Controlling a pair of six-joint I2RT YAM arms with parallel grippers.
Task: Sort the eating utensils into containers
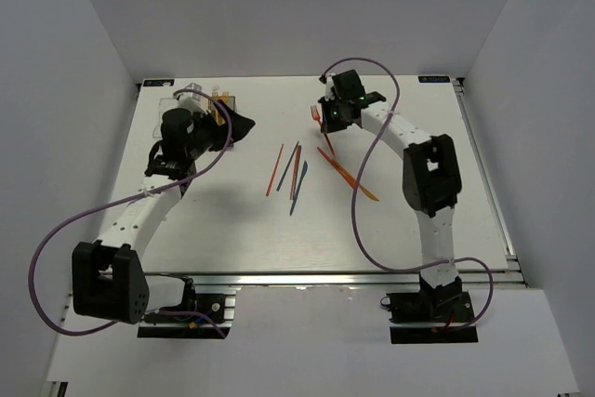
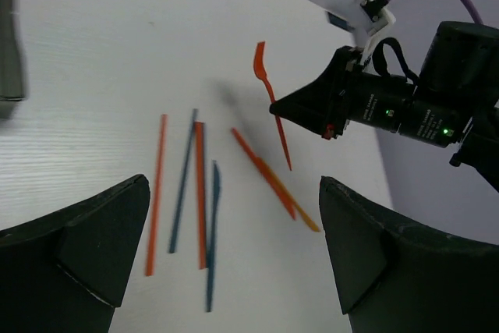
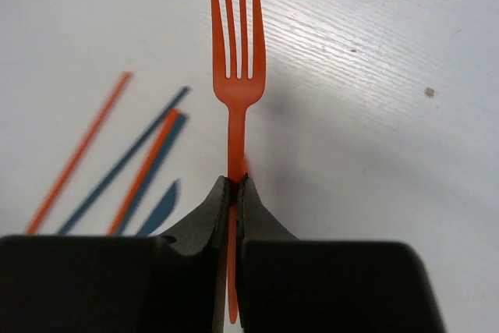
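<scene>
Robot lab booth: white walls (image 1: 74,62), table (image 1: 232,230).

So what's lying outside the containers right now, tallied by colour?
Orange or red pieces loose on the table: 4
Dark blue pieces loose on the table: 3
Orange fork clamped in the right fingers: 1
Total: 8
</scene>
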